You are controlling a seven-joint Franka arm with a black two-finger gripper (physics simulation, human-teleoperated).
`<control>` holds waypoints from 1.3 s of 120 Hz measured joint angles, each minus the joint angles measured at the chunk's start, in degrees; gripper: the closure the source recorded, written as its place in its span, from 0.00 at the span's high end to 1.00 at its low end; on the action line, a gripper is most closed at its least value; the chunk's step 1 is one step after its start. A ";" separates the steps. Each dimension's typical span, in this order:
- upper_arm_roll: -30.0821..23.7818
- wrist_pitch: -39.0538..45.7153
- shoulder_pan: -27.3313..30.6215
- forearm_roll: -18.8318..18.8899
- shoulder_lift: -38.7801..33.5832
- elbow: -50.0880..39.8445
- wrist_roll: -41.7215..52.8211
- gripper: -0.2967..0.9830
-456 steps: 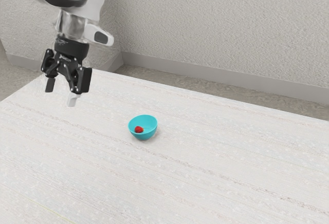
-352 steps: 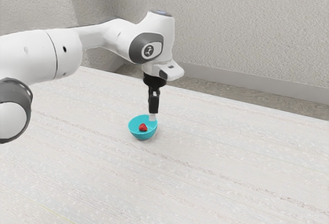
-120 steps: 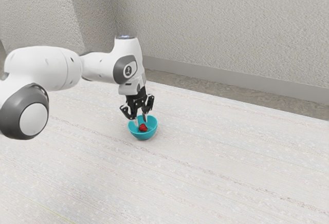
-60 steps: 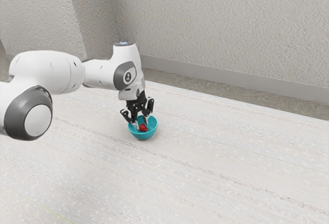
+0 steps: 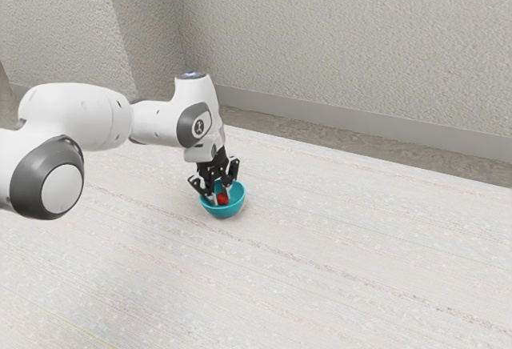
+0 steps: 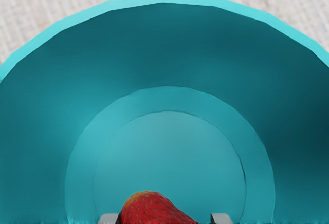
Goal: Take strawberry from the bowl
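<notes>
Right now, the strawberry (image 6: 154, 212) is inside the turquoise bowl (image 5: 230, 212), low down near the flat round bottom, with the fingers (image 5: 233, 168) reaching down over the rim and straddling it. They stand parted, a little wider than the fruit, and have hold of nothing: in the wrist view a narrow gap shows between the strawberry and one pale fingertip, while the other fingertip is right beside its opposite flank, and I cannot tell whether that one touches. The strawberry is deep red and dotted with seeds, shading to orange-yellow at the edge of its rounded top; its lower part is out of sight. The bowl stands upright on the pale, streaked tabletop (image 5: 344, 253), its wall darker inside than the bright rim. The white arm (image 5: 76, 117) comes in from the exterior view's left and bends down at the wrist, where the black hand hangs above the bowl. On the arm's dark grey band there is a round white emblem (image 5: 199, 127) with a small dark mark in it, too small to read. Beyond the tabletop run a brownish strip of floor (image 5: 360, 145), a grey baseboard (image 5: 360, 126) and a rough, light wall (image 5: 344, 45).
</notes>
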 joint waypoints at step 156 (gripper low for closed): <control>-1.90 -6.01 -16.91 1.04 -32.23 -9.73 -13.45 0.68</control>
